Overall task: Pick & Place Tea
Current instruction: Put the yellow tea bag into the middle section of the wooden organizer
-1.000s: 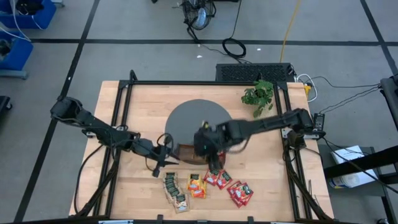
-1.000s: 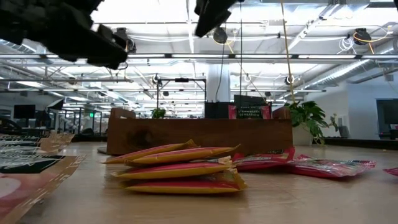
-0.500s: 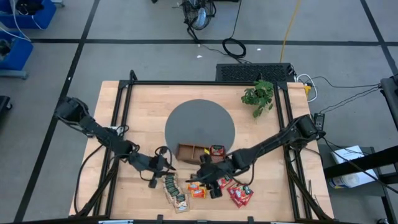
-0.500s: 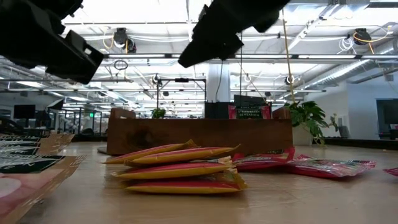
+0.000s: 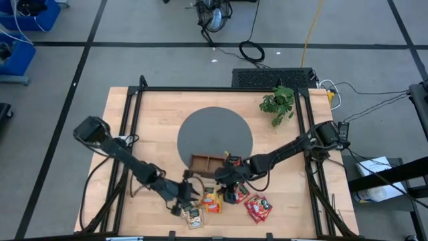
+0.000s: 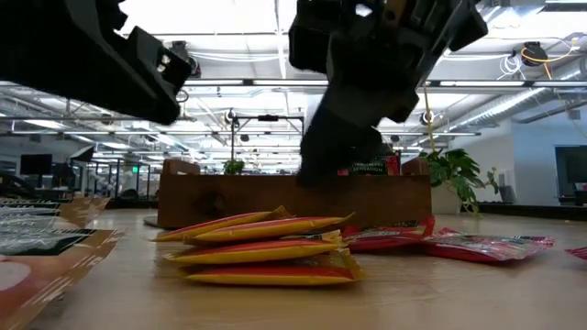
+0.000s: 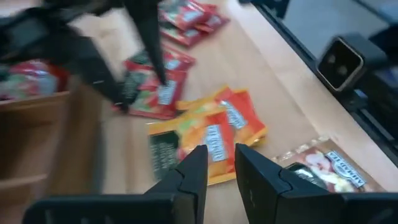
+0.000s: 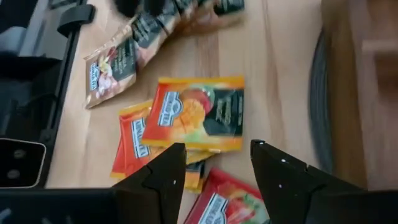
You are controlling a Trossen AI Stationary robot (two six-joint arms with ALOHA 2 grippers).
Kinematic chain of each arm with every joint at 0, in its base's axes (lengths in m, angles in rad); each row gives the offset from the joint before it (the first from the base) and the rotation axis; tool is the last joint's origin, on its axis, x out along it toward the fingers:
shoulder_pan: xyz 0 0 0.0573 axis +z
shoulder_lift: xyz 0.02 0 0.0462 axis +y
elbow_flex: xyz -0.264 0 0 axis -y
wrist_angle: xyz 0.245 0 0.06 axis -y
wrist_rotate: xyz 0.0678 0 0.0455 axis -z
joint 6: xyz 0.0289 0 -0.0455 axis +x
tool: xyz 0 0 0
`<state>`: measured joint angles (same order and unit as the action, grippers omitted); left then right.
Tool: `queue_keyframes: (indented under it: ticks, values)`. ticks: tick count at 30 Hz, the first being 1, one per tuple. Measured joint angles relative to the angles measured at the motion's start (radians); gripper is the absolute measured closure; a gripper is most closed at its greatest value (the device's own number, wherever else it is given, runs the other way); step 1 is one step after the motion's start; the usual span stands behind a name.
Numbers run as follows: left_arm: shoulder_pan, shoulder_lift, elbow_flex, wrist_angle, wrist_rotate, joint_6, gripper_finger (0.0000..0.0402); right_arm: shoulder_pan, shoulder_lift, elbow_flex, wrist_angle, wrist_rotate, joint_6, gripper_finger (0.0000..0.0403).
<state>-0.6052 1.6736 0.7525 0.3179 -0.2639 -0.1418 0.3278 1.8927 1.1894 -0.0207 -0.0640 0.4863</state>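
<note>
The tea sachets lie flat on the table near its front edge: green ones (image 5: pixel 190 213), an orange stack (image 5: pixel 212 201) and red ones (image 5: pixel 257 207). One red sachet (image 5: pixel 233 161) lies in the right compartment of the wooden tray (image 5: pixel 204 163). My left gripper (image 5: pixel 190 199) hangs just left of the orange stack (image 7: pixel 211 134). It is open by a narrow gap with nothing between its fingers (image 7: pixel 219 163). My right gripper (image 5: pixel 225 187) hovers open and empty (image 8: pixel 214 163) above the top orange sachet (image 8: pixel 202 115). It is clear of the stack (image 6: pixel 266 247) in the low view.
A dark round mat (image 5: pixel 214 134) lies behind the tray and a small potted plant (image 5: pixel 277 104) stands at the far right. A black frame (image 5: pixel 130 120) borders the table. The two grippers are close together over the sachets.
My right gripper has come from over the tray toward the near edge and down over the orange and red sachets, rolling as it went. My left gripper has moved toward the right and near edges, up to the green and orange sachets. The sachets have not moved.
</note>
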Motion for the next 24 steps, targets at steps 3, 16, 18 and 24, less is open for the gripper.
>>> queue_keyframes:
  ticks: [3,16,18,24]
  values:
    - [-0.001,0.044,0.050,-0.026,0.000,0.005,0.0314,0.001,0.000,-0.003,-0.006,-0.040,0.038,0.0232]
    - [0.038,0.185,0.124,-0.038,0.048,-0.075,0.0314,0.008,0.022,-0.003,-0.011,-0.044,0.139,0.0232]
    - [0.039,0.195,0.124,-0.040,0.054,-0.070,0.0314,0.007,0.038,0.000,-0.002,-0.040,0.142,0.0232]
    - [0.043,0.200,0.124,-0.045,0.057,-0.070,0.0314,-0.016,0.098,0.001,0.048,-0.059,0.153,0.0232]
